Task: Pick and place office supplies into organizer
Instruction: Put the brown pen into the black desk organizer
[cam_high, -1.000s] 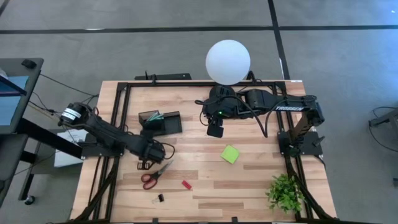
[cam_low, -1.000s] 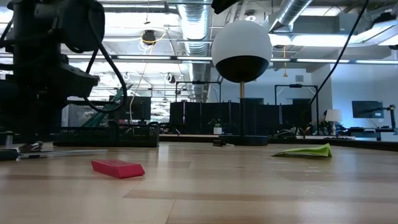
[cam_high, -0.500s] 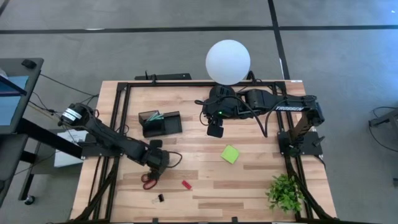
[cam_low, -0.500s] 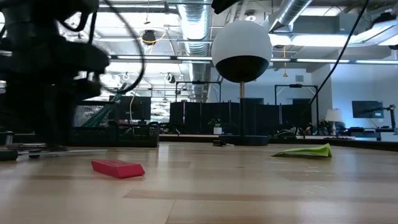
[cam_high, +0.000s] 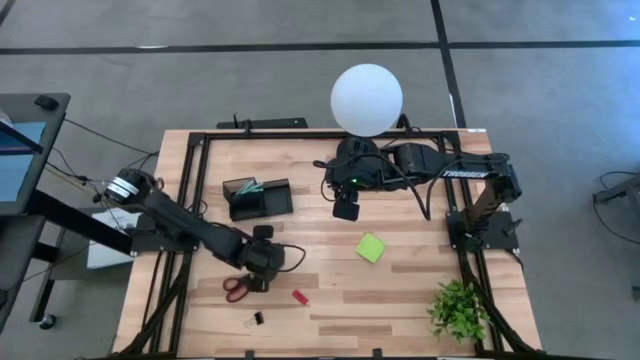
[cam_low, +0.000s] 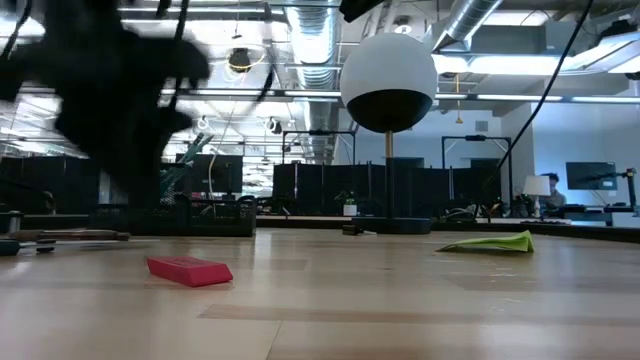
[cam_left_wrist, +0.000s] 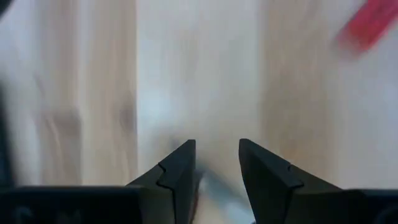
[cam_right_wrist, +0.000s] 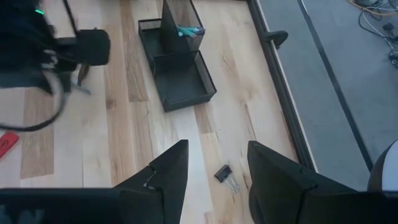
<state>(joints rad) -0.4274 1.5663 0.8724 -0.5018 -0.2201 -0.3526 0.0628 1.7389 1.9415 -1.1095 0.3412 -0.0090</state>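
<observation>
Red-handled scissors (cam_high: 238, 290) lie flat on the wooden table at the near left, also seen in the low view as scissors (cam_low: 60, 236). My left gripper (cam_high: 260, 278) stands over their blade end, open, fingers pointing steeply down; a blurred grey streak (cam_left_wrist: 214, 186) shows between its fingers (cam_left_wrist: 180, 168). A small red piece (cam_high: 299, 297) and a black clip (cam_high: 257, 318) lie nearby. The black organizer (cam_high: 257, 197) holds a teal pen (cam_right_wrist: 189, 29). A lime sticky-note pad (cam_high: 370, 247) lies mid-right. My right gripper (cam_right_wrist: 211, 168) hangs open high over the table's middle.
A white globe lamp (cam_high: 367, 98) stands at the far edge, beside my right arm. A green plant (cam_high: 458, 308) sits at the near right corner. Another black clip (cam_right_wrist: 227, 175) lies on the wood beyond the organizer. Bare wood lies between the pad and the scissors.
My left gripper has swung toward the table's right edge, from beside the scissors to over their blade end, with its fingers equally far apart. The scissors have shifted and turned a little.
</observation>
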